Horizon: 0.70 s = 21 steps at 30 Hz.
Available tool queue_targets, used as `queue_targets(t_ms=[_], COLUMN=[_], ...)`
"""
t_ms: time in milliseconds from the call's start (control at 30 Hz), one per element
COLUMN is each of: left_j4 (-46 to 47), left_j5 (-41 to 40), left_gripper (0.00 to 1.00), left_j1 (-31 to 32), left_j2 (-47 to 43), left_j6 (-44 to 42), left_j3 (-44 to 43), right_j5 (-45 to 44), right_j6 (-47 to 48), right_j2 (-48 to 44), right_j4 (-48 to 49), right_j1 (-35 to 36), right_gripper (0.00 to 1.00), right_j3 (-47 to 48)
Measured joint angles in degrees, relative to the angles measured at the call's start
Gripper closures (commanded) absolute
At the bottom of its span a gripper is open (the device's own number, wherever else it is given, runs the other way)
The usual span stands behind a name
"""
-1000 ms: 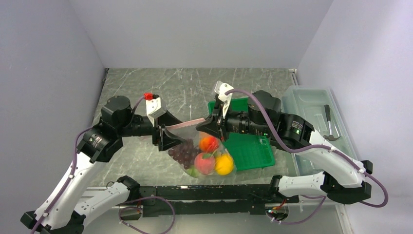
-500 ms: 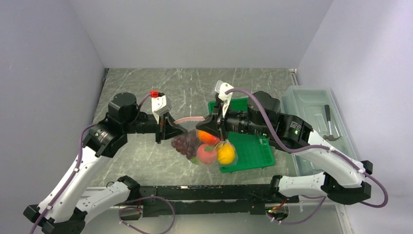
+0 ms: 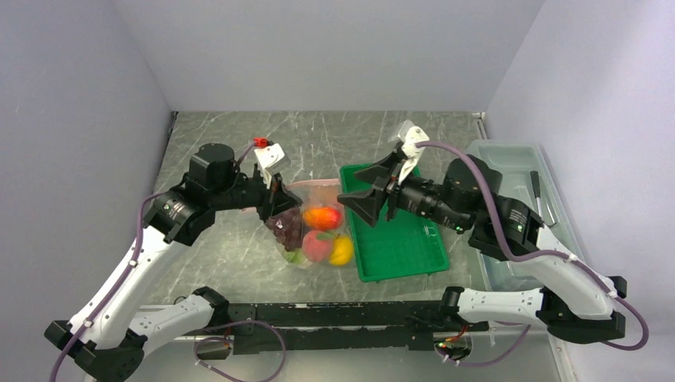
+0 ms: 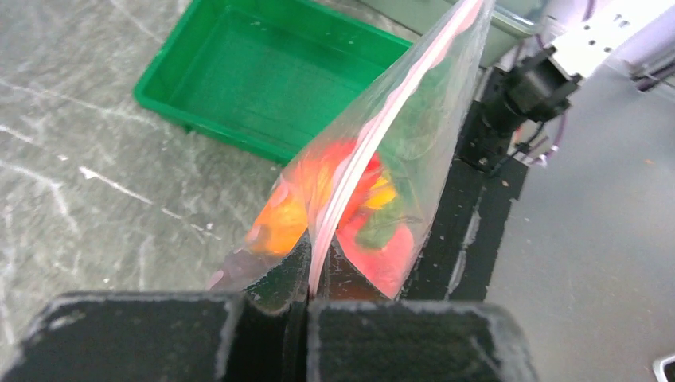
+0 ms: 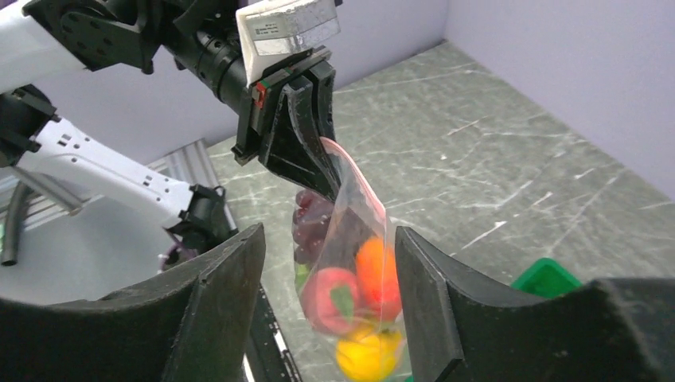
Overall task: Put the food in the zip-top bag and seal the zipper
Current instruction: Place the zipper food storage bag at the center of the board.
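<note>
Left jaws clamp one end of the zipper — the zip-top bag, food inside, hangs just left of the green tray. Right jaws gape over the tray — best pinch beside that clamp, then slide outward.

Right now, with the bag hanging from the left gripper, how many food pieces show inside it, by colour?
dark purple grape bunch: 1
red-orange fruit: 1
pink-red fruit: 1
yellow lemon: 1
green piece: 1
Total: 5 seen through the zip-top bag; anything hidden behind them cannot be counted.
</note>
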<state>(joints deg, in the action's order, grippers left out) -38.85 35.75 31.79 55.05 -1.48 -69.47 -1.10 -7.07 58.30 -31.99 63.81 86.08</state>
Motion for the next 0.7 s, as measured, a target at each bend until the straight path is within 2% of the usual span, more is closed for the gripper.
queue_targets(t_ms=[333,700], left_j4=[-1.1,-0.5], left_j5=[-16.0,-36.2], left_gripper=[1.00,1.00], left_j1=[0.0,0.0], left_j2=[0.7,2.3], left_j6=[-1.4,-5.1], left_j3=[-3.3,-4.2], right_j5=[-5.9,-6.8], right_j6=[0.4,-0.6], right_j2=[-7.6,-10.7], right_j4=[0.0,1.0], right_j1=[-0.2,-0.3], right_gripper=[0.30,0.29], right_j3=[-5.2,-14.9])
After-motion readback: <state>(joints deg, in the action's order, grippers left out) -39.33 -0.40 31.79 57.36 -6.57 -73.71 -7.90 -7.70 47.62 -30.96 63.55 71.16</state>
